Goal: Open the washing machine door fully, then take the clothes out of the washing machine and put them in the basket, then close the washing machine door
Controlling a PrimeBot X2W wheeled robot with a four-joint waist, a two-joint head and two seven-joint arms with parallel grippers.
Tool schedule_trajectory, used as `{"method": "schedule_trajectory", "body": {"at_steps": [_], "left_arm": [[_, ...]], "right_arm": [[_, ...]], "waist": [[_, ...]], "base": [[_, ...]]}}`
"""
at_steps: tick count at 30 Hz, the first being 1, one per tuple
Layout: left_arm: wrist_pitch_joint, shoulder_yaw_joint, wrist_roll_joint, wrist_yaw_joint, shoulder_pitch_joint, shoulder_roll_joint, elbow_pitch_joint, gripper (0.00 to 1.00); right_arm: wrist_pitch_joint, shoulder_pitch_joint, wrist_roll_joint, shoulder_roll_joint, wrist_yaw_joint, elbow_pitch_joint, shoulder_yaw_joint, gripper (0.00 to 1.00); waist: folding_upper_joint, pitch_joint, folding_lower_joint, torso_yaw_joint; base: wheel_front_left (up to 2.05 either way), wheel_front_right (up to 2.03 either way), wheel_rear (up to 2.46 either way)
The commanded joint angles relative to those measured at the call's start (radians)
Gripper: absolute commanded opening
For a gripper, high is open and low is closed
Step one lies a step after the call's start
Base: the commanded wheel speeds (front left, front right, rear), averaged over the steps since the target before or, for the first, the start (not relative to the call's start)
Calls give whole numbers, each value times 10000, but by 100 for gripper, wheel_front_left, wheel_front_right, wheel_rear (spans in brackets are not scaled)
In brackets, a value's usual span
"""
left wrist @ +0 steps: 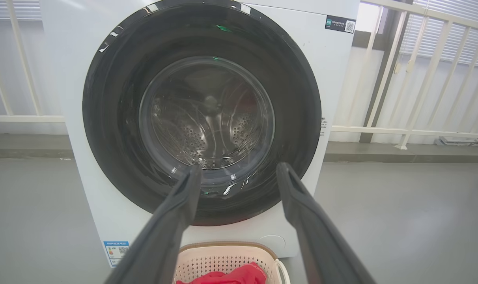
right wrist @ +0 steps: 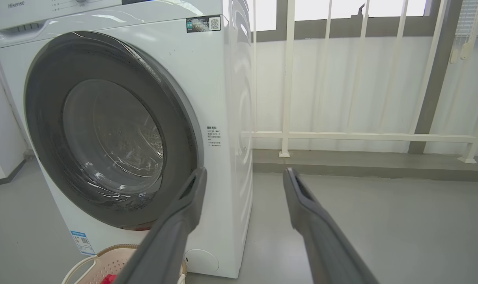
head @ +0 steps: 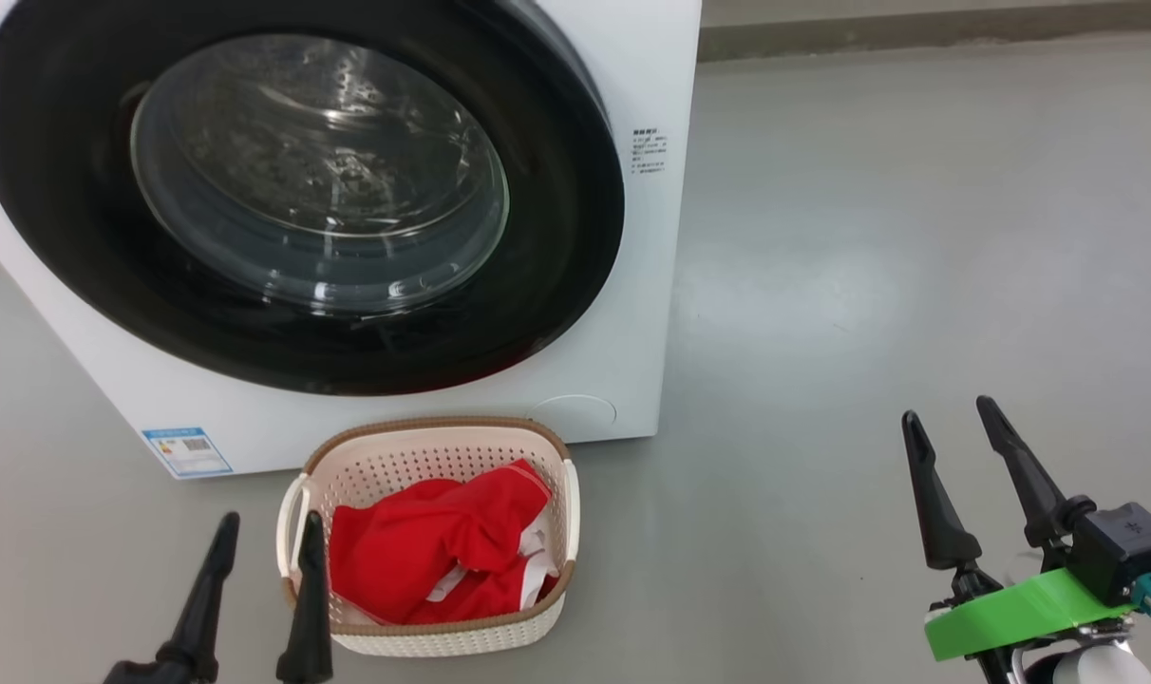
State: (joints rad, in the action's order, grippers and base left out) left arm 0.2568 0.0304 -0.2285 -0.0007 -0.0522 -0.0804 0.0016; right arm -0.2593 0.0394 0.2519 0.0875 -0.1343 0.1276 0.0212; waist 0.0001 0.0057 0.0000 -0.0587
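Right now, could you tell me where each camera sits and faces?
Head view: from the head, down at the washing machine door, basket, left gripper, right gripper.
Left wrist view: left wrist, squarely at the door, between its fingers.
Right wrist view: right wrist, obliquely at the door, left of its fingers.
Shared: door, basket.

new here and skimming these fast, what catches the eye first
The washing machine door, a big glossy black ring around clear glass, sits shut at the upper left of the head view. Below it, bright red clothes lie heaped in the cream basket, ahead of the open left gripper.
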Motion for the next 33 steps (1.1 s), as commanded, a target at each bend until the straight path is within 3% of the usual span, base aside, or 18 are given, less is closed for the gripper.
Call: {"method": "schedule_trajectory", "body": {"at_steps": [1, 25, 26, 33], "left_arm": [[49, -372, 82, -51, 52, -128, -281, 100], [49, -213, 329, -117, -274, -215, -139, 100], [0, 90, 299, -87, -440, -63, 61, 0], [-55, 138, 161, -94, -510, 102, 857, 0]], "right_arm": [[-24, 53, -94, 35, 36, -310, -200, 100], [-24, -313, -241, -93, 36, -397, 11, 100], [2, -564, -155, -209, 0, -148, 253, 0], [77, -789, -16, -397, -2, 636, 254, 0]], "waist": [[-1, -153, 0, -11], [-1, -308, 0, 211], [-1, -308, 0, 212], [-1, -307, 0, 219]], "base": [[0, 0, 0], [0, 0, 0], [0, 0, 0], [0, 0, 0]]}}
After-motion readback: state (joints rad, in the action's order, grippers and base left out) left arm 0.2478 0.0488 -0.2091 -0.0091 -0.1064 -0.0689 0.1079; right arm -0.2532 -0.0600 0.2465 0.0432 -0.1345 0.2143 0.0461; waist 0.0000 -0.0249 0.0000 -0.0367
